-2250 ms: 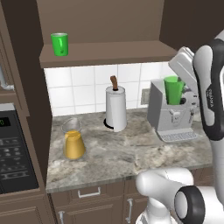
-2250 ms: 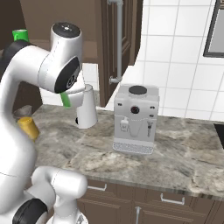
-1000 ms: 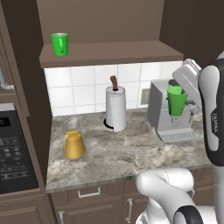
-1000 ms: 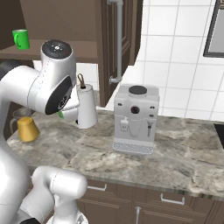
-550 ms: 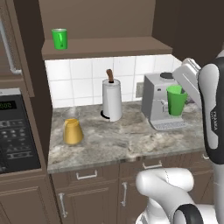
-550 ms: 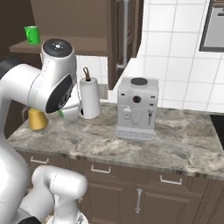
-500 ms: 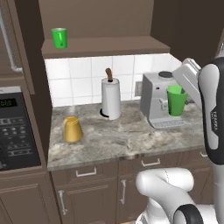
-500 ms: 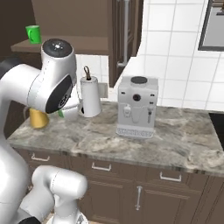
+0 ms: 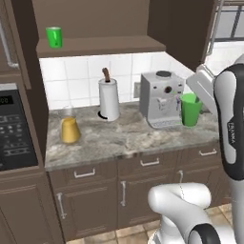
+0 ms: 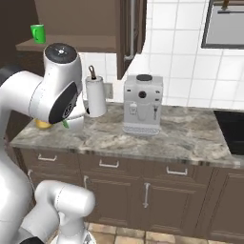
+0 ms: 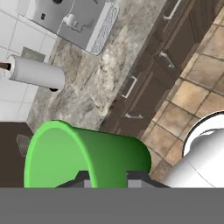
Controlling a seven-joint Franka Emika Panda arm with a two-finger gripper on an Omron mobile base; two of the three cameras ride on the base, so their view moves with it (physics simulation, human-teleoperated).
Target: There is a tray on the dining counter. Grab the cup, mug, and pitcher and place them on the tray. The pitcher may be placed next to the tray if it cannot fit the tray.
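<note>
Here the gripper (image 11: 105,178) is clenching the cup (image 11: 78,155), a plain green tumbler tapering toward its base; in the hand view its two dark fingertips (image 11: 84,179) are pinching the cup's side wall at the rim of the wide pale-green mouth, one inside and one outside. That view is also looking past the cup at tan floor tiles and dark brown cabinet fronts. From the left base view the cup (image 9: 191,109) is hanging upright in the air in front of the mottled stone worktop (image 9: 119,138), just beside the boxy grey coffee machine (image 9: 162,98), while the right base view is hiding nearly all of it behind the white arm. Farther from the fingers, a white paper-towel roll (image 9: 108,99) on a dark spindle is standing against the white tiled wall. Farther still, the glass pitcher (image 9: 69,127), narrow-necked with an amber lower body, is sitting on the worktop's far end. Farthest off, the bright green straight-sided mug (image 9: 54,36) is resting on a dark wooden shelf (image 9: 100,45) above.
</note>
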